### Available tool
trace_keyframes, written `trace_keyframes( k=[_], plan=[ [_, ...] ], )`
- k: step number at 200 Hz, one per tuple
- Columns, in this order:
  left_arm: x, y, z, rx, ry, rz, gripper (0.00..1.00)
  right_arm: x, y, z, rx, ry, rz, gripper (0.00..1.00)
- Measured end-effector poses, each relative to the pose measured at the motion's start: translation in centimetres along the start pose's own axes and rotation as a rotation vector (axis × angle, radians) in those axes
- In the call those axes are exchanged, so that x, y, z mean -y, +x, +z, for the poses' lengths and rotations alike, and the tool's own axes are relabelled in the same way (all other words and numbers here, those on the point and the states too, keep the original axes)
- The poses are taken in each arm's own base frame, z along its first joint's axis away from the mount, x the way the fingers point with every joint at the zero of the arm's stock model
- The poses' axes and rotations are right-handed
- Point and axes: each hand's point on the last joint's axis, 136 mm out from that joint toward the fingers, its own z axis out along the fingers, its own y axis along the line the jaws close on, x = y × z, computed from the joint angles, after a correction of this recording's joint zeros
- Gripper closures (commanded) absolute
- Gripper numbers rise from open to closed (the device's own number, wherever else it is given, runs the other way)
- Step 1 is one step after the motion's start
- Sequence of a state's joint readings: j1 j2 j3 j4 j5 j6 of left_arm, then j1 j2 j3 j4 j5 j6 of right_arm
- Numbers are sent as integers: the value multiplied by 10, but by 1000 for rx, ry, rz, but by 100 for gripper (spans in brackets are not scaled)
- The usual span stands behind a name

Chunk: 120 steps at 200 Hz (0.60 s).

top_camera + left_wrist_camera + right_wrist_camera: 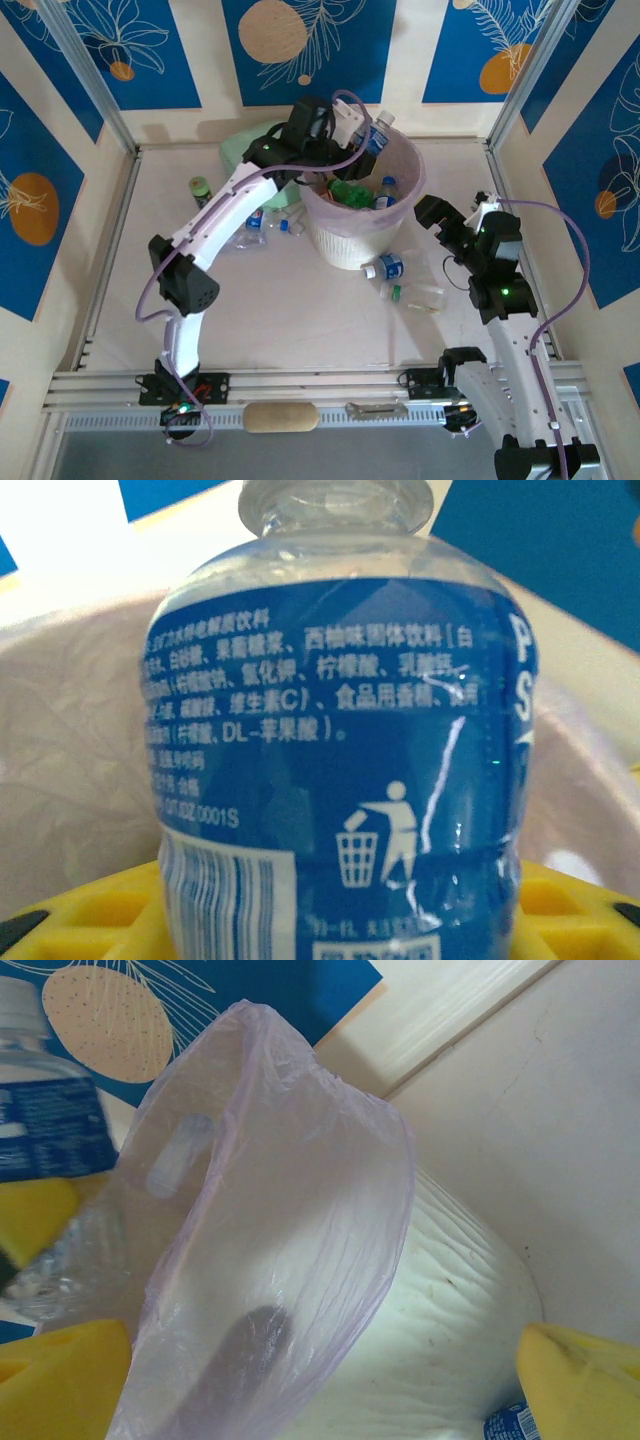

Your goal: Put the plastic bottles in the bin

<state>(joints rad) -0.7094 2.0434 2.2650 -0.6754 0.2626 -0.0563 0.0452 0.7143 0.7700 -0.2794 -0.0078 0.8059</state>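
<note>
A: What takes up most of the scene?

B: A pale table (300, 320), walled in by blue floral panels. Just past its centre stands a round white woven wastebasket (345, 245) lined with a translucent pink bag (300, 1210).

A: Where are the arms?

B: The left arm reaches from the near left edge to the far rim of the wastebasket. The left gripper (362, 132) is clenched on a small clear plastic bottle with a blue label (330, 760). It holds the bottle above the far rim, over the open bag. Yellow pads (575, 915) show on both sides of the bottle's lower part. The right gripper (458, 212) hovers just right of the wastebasket, jaws spread wide with nothing between them.

A: What else is there?

B: A flat mint-green box (238, 150) lies to the far left of the wastebasket, partly behind the left arm. Inside the wastebasket sit a green bottle (350, 192) and a blue-capped clear bottle (387, 190). Two more clear bottles (385, 266) lie on the table at its near right foot. A few others (255, 225) lie to its left, under the left arm. A short dark jar with a green lid (199, 188) stands further left, apart from them.
</note>
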Motion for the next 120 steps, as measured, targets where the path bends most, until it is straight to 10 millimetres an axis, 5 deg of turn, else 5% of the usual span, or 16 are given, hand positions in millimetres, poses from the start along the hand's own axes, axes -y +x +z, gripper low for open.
trace_keyframes(
  k=[70,120],
  plan=[
    [-5,56,41,-204,-57,63,49,4,2,1,-4,9,11,1],
    [-4,62,43,-232,-79,101,47,6,3,2,-5,11,15,1]
  ],
)
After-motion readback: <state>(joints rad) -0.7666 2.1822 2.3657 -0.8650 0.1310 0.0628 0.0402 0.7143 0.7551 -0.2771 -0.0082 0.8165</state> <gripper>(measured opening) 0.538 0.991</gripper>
